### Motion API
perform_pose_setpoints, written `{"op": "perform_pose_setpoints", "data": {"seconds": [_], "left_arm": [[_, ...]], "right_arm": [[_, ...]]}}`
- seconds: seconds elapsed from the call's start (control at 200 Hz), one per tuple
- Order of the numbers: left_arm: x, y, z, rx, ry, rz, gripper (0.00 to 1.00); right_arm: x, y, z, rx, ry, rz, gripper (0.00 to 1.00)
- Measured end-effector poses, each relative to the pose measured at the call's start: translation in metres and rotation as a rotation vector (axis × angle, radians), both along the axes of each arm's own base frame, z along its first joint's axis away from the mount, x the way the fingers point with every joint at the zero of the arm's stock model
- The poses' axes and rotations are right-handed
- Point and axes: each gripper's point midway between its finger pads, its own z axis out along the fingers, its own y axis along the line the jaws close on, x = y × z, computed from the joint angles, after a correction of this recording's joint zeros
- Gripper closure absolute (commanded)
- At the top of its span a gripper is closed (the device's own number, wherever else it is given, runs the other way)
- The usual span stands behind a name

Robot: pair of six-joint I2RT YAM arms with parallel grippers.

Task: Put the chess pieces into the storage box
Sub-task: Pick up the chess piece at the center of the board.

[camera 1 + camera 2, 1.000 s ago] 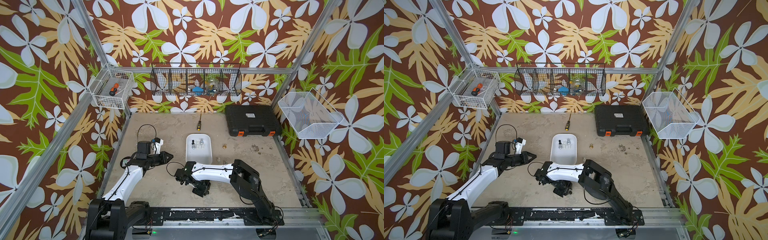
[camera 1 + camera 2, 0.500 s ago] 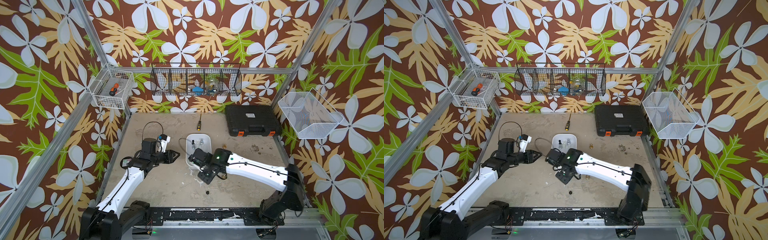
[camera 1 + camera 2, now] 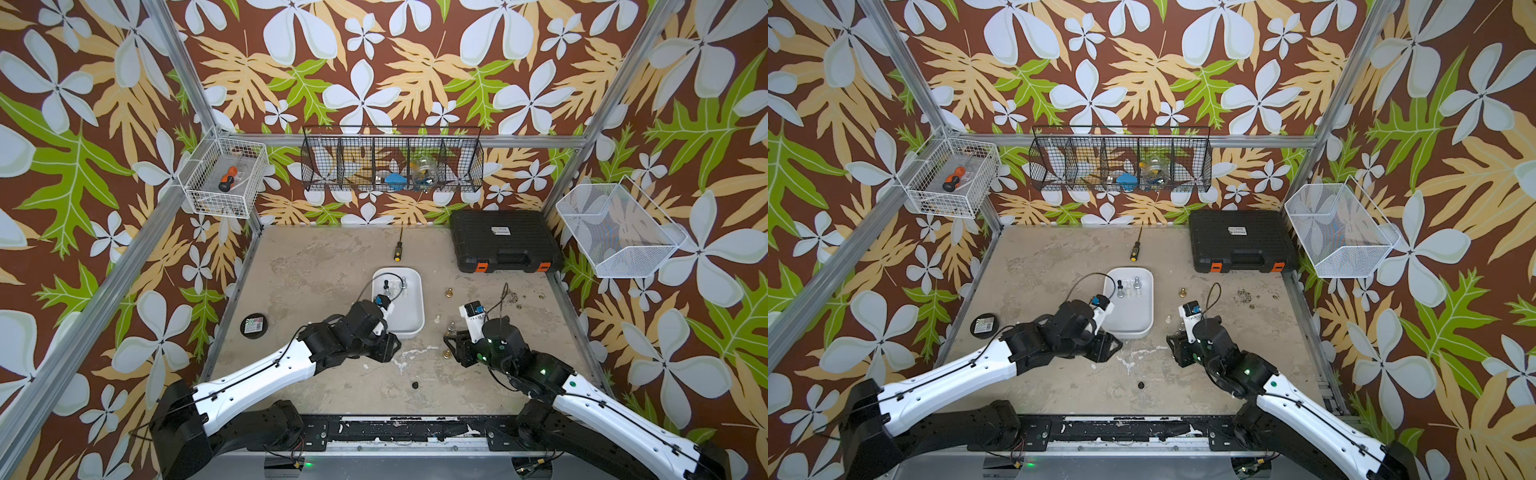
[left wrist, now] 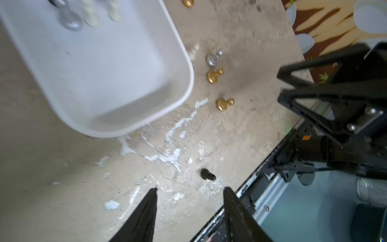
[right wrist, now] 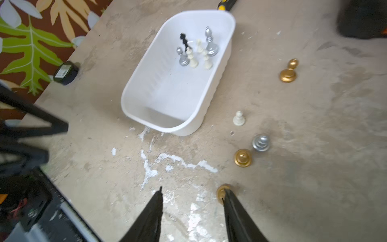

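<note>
Box: white [image 5: 167, 92], shallow, with rounded corners and ribbed walls. It stands near the middle of the bench [image 5: 314, 167], just behind the two arms.
Pieces in box: six pieces [image 5: 191, 59], all upright and close together at the far end: one tall black, two silver, three cream.
Pawns on bench: five stand to the right of the box. The cream pawn [image 5: 238, 118] is nearest to its wall. The silver pawn [image 5: 260, 143] and the middle gold pawn [image 5: 243, 158] are just beside each other. The far gold pawn [image 5: 289, 71] stands apart.
Black piece: small [image 4: 207, 175], it stands upright, alone, toward the front of the bench.
Right end effector: jaws apart [image 5: 193, 190], empty. The near gold pawn [image 5: 221, 191] is at one fingertip, on the inner side and partly hidden; contact I cannot tell.
Left end effector: jaws apart [image 4: 191, 189], empty, over bare bench by the near end of the box.
Around: screwdriver [image 3: 397, 250] behind the box, black case [image 3: 505, 241] at the back right, round black tin [image 3: 254, 325] at the left.
</note>
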Motion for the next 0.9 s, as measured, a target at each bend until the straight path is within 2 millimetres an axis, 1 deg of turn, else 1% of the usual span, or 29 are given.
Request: {"op": "perform_pose_setpoints", "data": {"seconds": [0.08, 0.15, 0.215, 0.295, 0.355, 0.405, 0.535, 0.666, 0.746, 0.896], "left_arm": [[-0.014, -0.016, -0.011, 0.036, 0.029, -0.011, 0.49], [-0.028, -0.029, -0.019, 0.054, 0.056, -0.039, 0.5], [-0.036, -0.037, -0.029, 0.069, 0.081, -0.049, 0.52], [-0.04, -0.04, -0.046, 0.107, 0.111, -0.041, 0.55], [-0.043, -0.043, -0.058, 0.136, 0.133, -0.039, 0.55], [-0.045, -0.048, -0.063, 0.15, 0.138, -0.047, 0.56], [-0.045, -0.065, -0.07, 0.166, 0.138, -0.065, 0.57], [-0.045, -0.075, -0.077, 0.192, 0.131, -0.071, 0.59], [-0.044, -0.077, -0.083, 0.222, 0.129, -0.064, 0.59], [-0.043, -0.071, -0.092, 0.275, 0.132, -0.05, 0.6]], "right_arm": [[0.001, -0.013, -0.011, 0.0, -0.082, -0.037, 0.47], [0.0, -0.019, -0.02, 0.013, -0.135, -0.049, 0.47], [-0.001, -0.019, -0.026, 0.032, -0.163, -0.044, 0.47], [-0.004, -0.016, -0.03, 0.057, -0.178, -0.021, 0.46], [-0.005, -0.016, -0.026, 0.075, -0.2, -0.015, 0.46], [-0.006, -0.013, -0.021, 0.103, -0.221, 0.002, 0.46], [-0.007, -0.013, -0.012, 0.138, -0.269, 0.002, 0.46], [-0.008, -0.014, -0.006, 0.158, -0.296, 0.003, 0.46], [-0.008, -0.014, -0.003, 0.166, -0.306, 0.002, 0.46], [-0.008, -0.015, 0.0, 0.175, -0.317, 0.001, 0.46]]}}
